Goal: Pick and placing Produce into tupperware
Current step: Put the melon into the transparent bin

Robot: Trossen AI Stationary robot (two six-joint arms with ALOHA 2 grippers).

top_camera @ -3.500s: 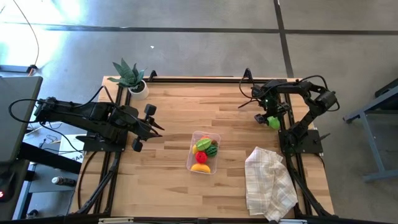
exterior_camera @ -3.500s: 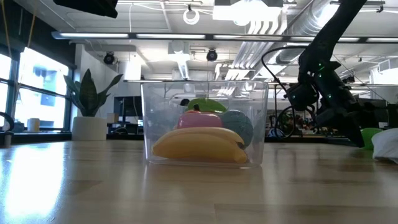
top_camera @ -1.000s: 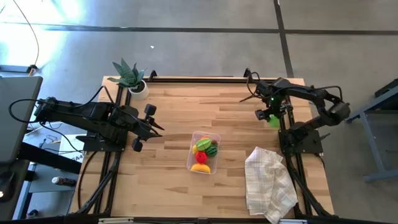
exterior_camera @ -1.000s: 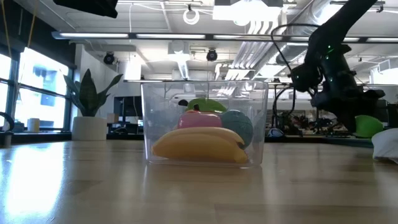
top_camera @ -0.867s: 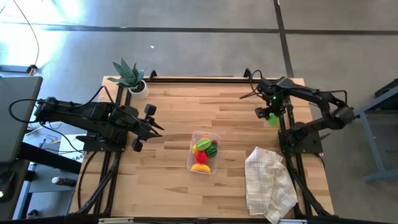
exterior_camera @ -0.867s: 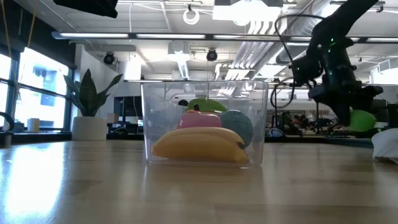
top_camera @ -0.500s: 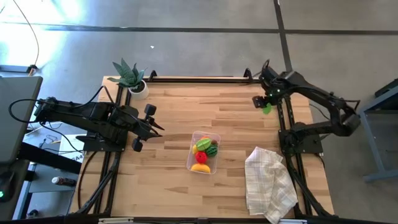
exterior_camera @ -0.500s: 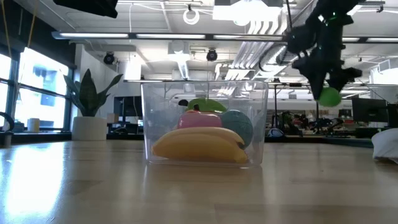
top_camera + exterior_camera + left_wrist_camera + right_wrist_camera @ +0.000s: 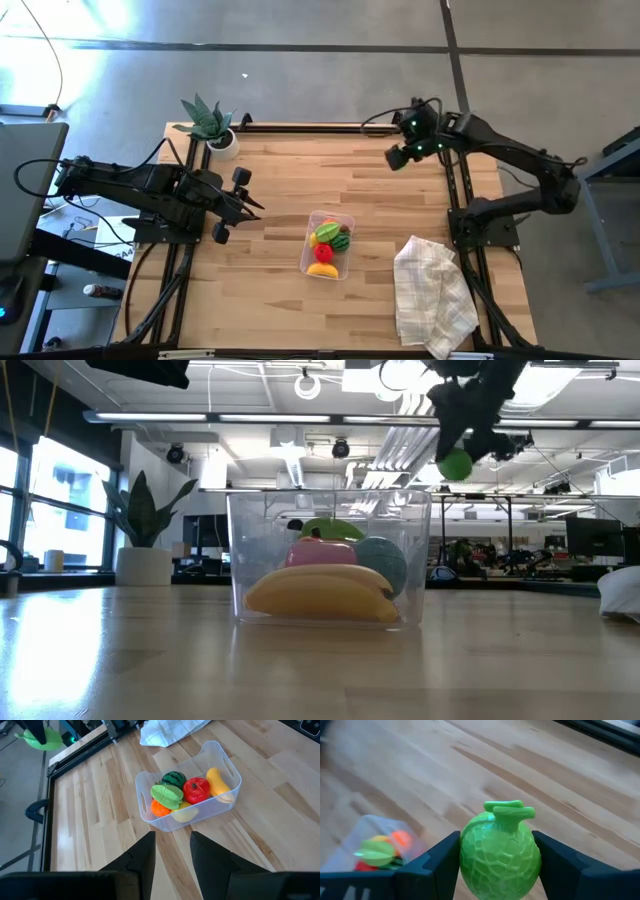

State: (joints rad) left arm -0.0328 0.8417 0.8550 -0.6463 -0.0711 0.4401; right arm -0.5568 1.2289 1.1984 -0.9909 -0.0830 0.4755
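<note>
- Two grippers are present. The left gripper [image 9: 171, 851] is nearest the tub on the high view and waits high over the bench [image 9: 290, 180]. Its two dark fingers stand slightly apart and hold nothing, so that arm is parked clear of the drop zone.
- One tupperware [image 9: 329, 244] sits near the bench centre. It is clear, thin-walled and rectangular with rounded corners and cut-out handles, and its open top allows loading from above.
- Several produce items already fill the tub: a smooth yellow banana [image 9: 218, 783], a glossy red piece [image 9: 195, 789], a striped dark-green watermelon [image 9: 173, 777], a flat green piece [image 9: 167, 793] and an orange piece [image 9: 159, 808]. They lie packed against one another, so little free space remains.
- One white checked cloth [image 9: 433, 294] lies crumpled near the right edge, well apart from the tub.
- One green fruit [image 9: 501, 851] is clamped between the fingers of the right gripper [image 9: 404, 153]. It is round, with a netted, bumpy skin and a flat stem cap. The fingers press on its two sides, which keeps the ball from rolling out.
- That gripper is raised high above the far right part of the bench, well apart from the tub. Judged from this pose, the carry toward the tub is under way and the release is not yet done.
- One spiky potted plant [image 9: 211, 123] stands at the far left corner.
</note>
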